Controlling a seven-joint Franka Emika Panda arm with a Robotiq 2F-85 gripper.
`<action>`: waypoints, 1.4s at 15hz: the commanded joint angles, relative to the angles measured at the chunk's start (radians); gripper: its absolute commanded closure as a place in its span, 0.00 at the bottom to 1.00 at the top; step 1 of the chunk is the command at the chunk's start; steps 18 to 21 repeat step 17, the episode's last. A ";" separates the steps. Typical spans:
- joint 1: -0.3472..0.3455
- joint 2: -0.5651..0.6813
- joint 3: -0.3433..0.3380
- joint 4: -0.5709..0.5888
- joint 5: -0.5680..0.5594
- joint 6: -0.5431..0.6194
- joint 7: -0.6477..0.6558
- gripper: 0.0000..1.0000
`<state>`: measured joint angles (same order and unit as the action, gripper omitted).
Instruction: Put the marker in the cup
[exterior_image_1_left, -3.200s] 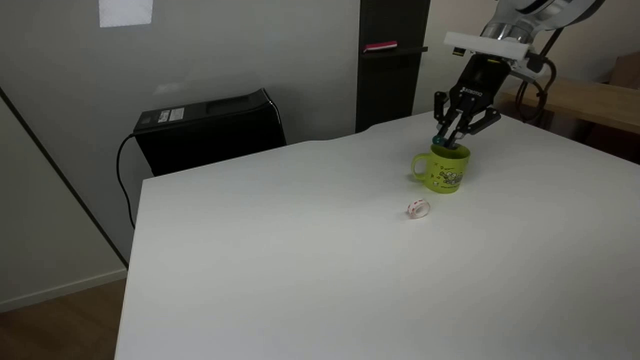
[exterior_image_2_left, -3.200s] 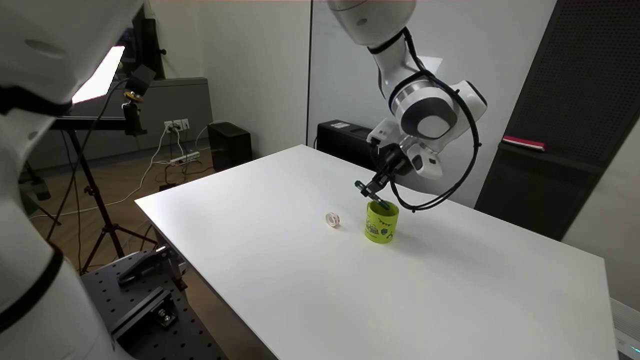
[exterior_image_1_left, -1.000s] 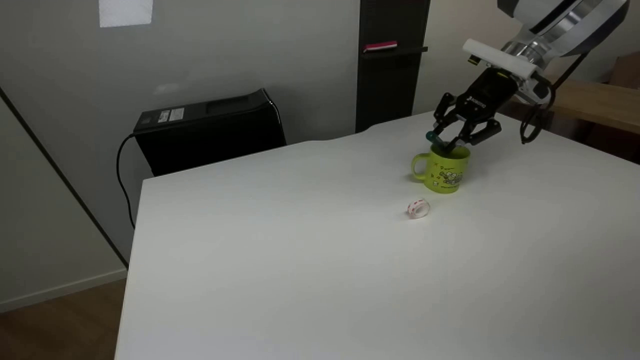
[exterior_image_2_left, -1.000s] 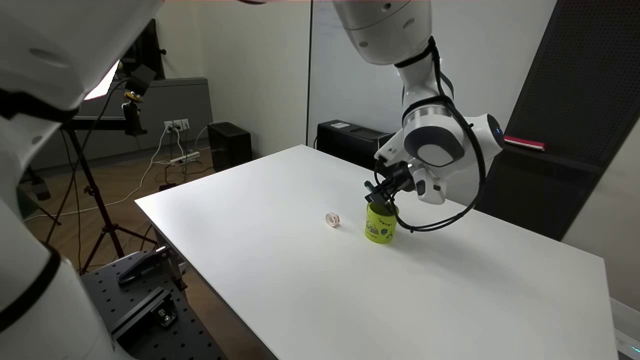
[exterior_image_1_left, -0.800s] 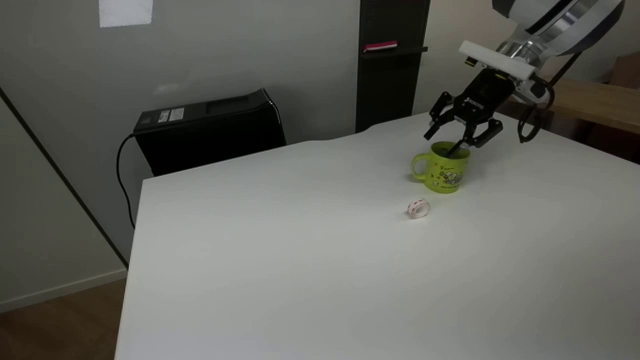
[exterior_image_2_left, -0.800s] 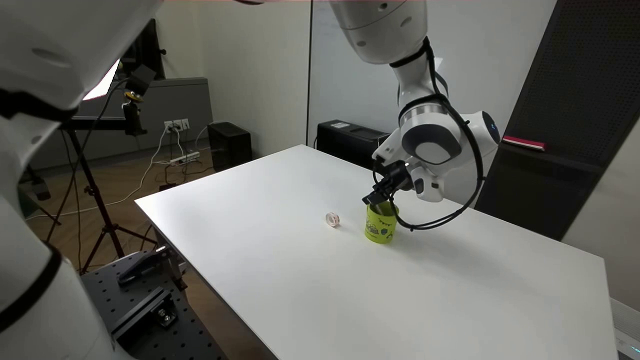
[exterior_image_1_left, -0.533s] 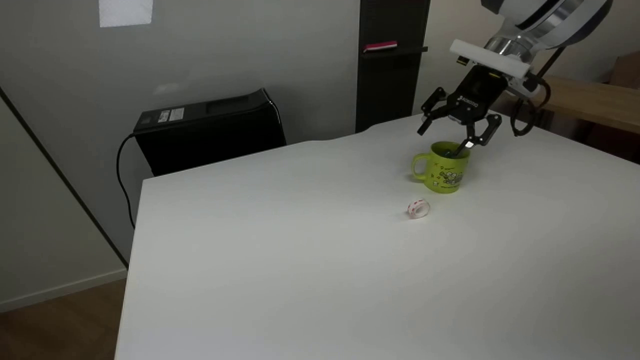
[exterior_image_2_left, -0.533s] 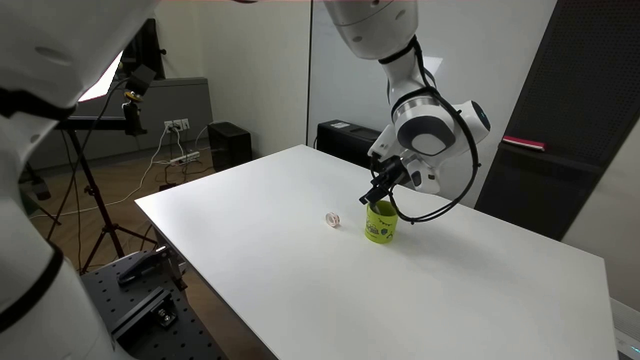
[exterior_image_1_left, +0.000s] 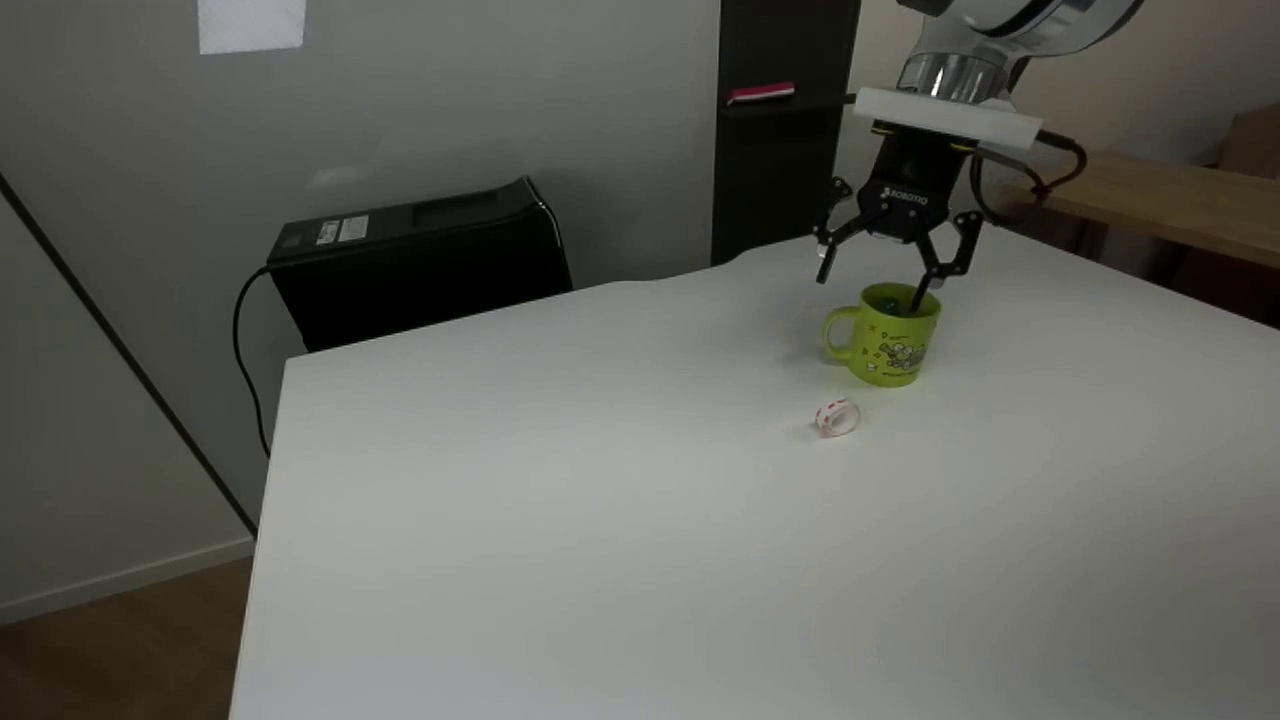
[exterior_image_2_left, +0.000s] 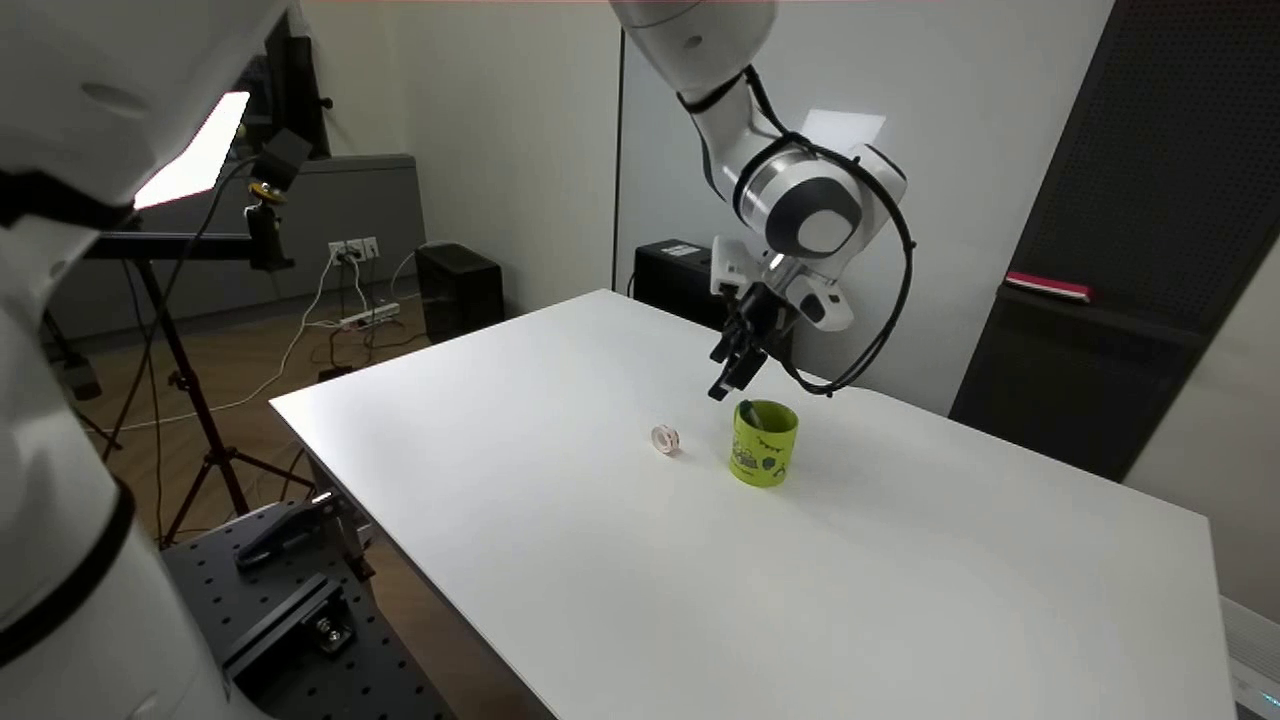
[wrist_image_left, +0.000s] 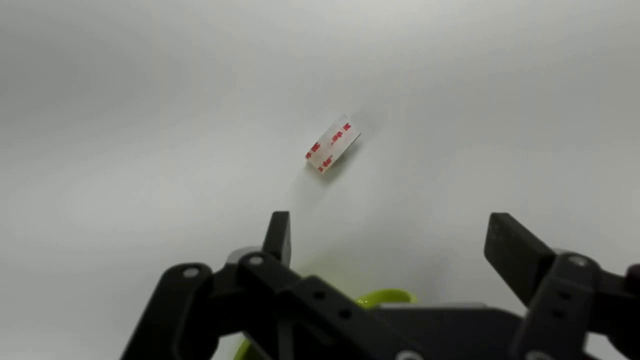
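Currently: one marker (exterior_image_2_left: 749, 412), leaning inside one yellow-green mug (exterior_image_2_left: 763, 452); one pincer (exterior_image_1_left: 868, 294), empty, jaws apart, near it, where a low sideways swing might snag the mug and topple it.

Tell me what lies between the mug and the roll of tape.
Only bare white tabletop: nothing stands between the mug and the roll of tape, as both exterior views show.

The lower end of a dark, pen-like teal marker (exterior_image_2_left: 751, 415) sat hidden inside a glossy yellow-green mug (exterior_image_2_left: 763, 462) in an exterior view; in the wrist view, a black two-fingered tool (wrist_image_left: 389, 230) blocked most of the mug, also cropped by the bottom edge.
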<state>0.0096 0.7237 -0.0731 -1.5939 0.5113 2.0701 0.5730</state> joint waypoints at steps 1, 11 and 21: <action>0.051 -0.049 0.005 -0.010 -0.145 0.002 -0.030 0.00; 0.128 -0.068 0.050 -0.048 -0.361 0.173 -0.191 0.00; 0.137 -0.077 0.058 -0.077 -0.384 0.206 -0.229 0.00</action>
